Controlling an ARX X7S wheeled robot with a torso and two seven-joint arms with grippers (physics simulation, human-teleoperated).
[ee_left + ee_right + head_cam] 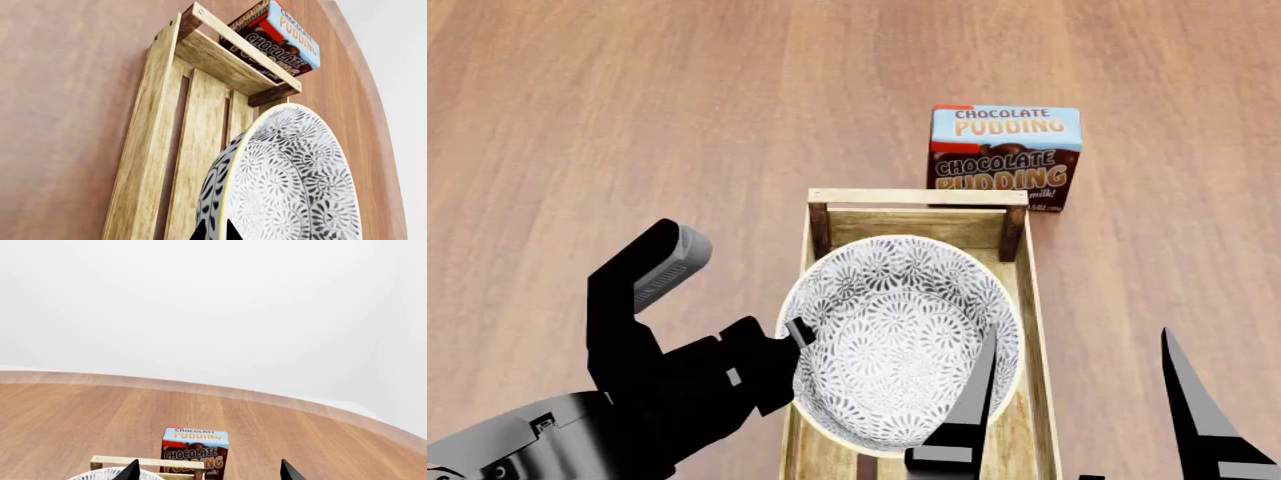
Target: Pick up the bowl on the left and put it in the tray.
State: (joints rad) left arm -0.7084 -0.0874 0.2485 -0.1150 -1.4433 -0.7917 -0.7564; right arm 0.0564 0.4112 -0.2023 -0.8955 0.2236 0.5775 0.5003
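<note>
Bowl (897,345) sits over the middle of the wooden tray (821,200), its floral-patterned rim spanning nearly the full width between the crate's two long sides. In the head view it tilts slightly; whether its base rests on the slats or hangs just above them cannot be told. The left gripper (794,335) grasps the bowl at its left rim, its black fingers closed on the edge, and the left wrist view shows the two fingertips straddling the rim of the bowl (293,185) with the slatted tray (143,165) running away beneath it. The right gripper (1081,400) hovers near the bowl's right side, its two long dark fingers spread wide apart and holding nothing; one finger overlaps the bowl's right edge in the head view, the other lies outside the crate. Just beyond the tray's far end stands a chocolate pudding box (1005,155), upright and close to the end wall. Everything rests on a brown wooden table (627,120) with a curved far edge.
</note>
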